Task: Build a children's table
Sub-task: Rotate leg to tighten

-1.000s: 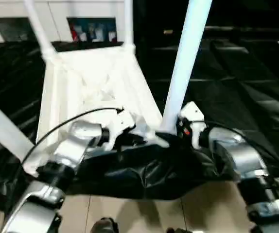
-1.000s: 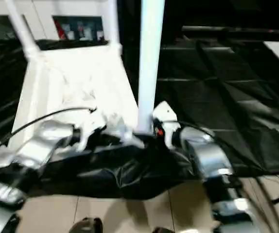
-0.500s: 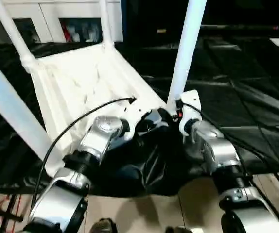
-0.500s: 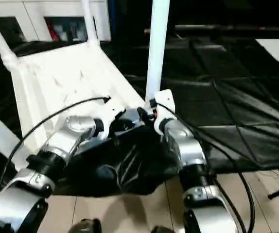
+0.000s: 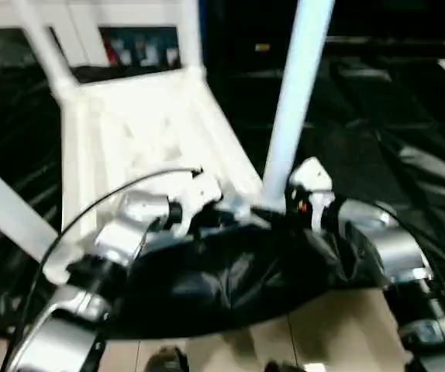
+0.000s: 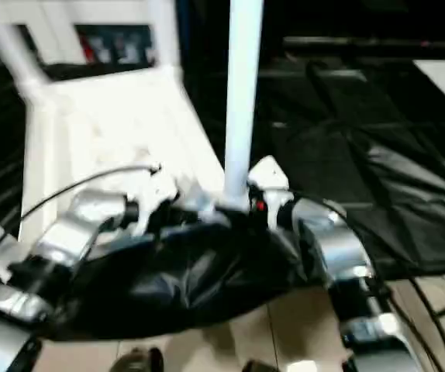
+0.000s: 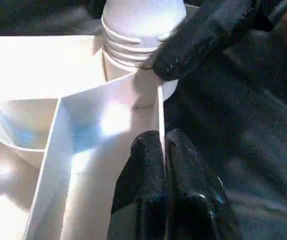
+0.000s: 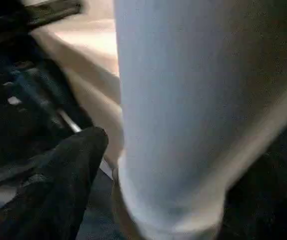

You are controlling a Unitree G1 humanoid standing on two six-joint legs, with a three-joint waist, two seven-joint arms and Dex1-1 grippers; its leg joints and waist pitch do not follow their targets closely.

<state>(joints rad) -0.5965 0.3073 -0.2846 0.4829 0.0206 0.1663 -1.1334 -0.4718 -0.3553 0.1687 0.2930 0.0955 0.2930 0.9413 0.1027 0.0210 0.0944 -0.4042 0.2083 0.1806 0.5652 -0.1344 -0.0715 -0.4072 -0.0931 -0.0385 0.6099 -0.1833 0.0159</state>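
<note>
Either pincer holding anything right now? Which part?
Left pincer pinches the tabletop's thin edge wall beside the near leg. Right pincer: grip cannot be told.

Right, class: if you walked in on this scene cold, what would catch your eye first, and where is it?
The white tabletop lies upside down on the black-draped work table, with legs standing up from its corners. The nearest leg rises tall in the centre, right beside the right gripper. The left gripper is shut on a thin white rib of the tabletop's underside, close to that leg's socket.
</note>
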